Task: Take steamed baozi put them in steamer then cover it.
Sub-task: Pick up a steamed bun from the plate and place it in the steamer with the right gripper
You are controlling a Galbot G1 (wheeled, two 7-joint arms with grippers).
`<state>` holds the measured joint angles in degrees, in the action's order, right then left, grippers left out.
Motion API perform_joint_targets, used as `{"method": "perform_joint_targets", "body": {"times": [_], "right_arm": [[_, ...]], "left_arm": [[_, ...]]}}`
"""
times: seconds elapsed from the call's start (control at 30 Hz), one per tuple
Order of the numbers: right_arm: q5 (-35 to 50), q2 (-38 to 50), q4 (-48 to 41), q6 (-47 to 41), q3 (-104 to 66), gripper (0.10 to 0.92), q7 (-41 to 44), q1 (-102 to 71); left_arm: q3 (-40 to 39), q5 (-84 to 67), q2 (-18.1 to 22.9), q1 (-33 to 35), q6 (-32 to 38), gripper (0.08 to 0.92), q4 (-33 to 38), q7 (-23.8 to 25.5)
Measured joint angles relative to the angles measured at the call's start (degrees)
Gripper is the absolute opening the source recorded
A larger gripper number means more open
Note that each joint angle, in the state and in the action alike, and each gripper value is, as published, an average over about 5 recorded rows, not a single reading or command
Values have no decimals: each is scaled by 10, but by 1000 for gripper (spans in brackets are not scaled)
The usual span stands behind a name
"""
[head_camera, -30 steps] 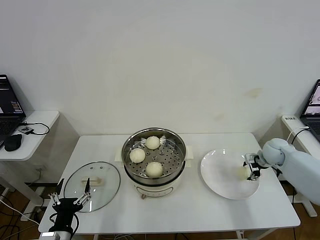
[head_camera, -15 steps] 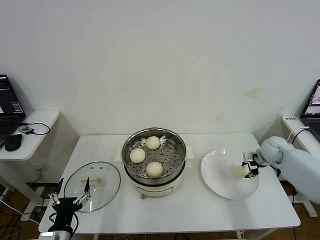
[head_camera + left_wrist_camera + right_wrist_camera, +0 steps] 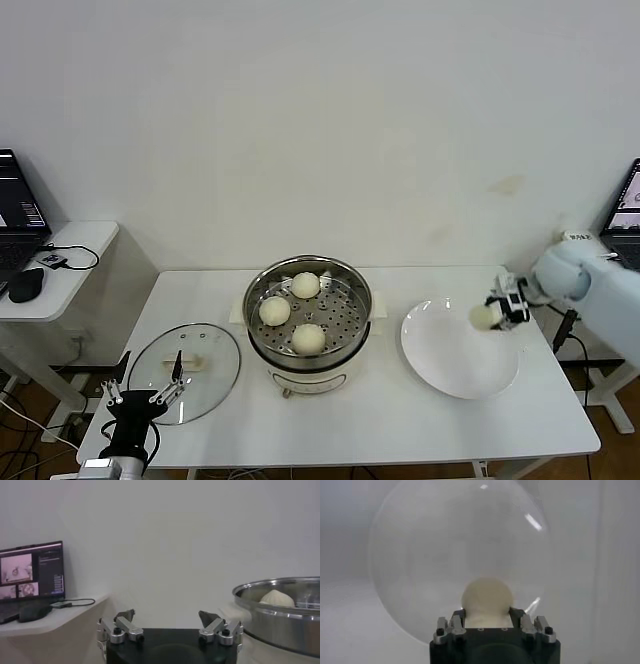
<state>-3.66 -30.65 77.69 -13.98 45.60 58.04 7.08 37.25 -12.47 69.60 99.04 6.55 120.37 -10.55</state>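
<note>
At the near left edge of the table [image 3: 400, 420], the left gripper [image 3: 140, 400] is parked with its fingers spread wide and nothing between them, just near of the glass lid [image 3: 185, 372]. The lid is laid flat on the table to the left of the steamer [image 3: 308, 325], presumably set aside so that the pot is kept open for loading and is within the left arm's reach for the covering step. Three steamed baozi [image 3: 306, 285] are seated on the perforated tray inside the steamer, with free space left on the tray's right side. To the right, the white plate [image 3: 440, 365] is seen bare. Above its far right rim, the fourth baozi [image 3: 486, 316] is clamped between the closed fingers of the right gripper [image 3: 500, 312], and is judged to be lifted clear of the plate. In the right wrist view the bun [image 3: 487, 596] is seen pinched at its sides, a hold probably chosen to keep the soft dough from being crushed during transfer to the steamer.
</note>
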Motion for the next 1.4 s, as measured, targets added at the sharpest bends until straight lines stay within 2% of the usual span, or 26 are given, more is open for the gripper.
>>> {"method": "perform_joint_targets", "body": {"times": [0.4, 0.77, 1.03, 1.4], "right_arm": [[158, -64, 69, -79, 125, 589, -34, 197], [276, -177, 75, -164, 178, 594, -93, 236], [309, -243, 59, -211, 204, 594, -125, 214], [305, -294, 30, -240, 218, 594, -142, 175]], "left_arm": [[1, 0, 2, -1, 3, 823, 2, -1], [3, 0, 7, 6, 6, 823, 4, -1], [4, -1, 7, 6, 6, 823, 5, -1], [3, -3, 8, 2, 6, 823, 3, -2]]}}
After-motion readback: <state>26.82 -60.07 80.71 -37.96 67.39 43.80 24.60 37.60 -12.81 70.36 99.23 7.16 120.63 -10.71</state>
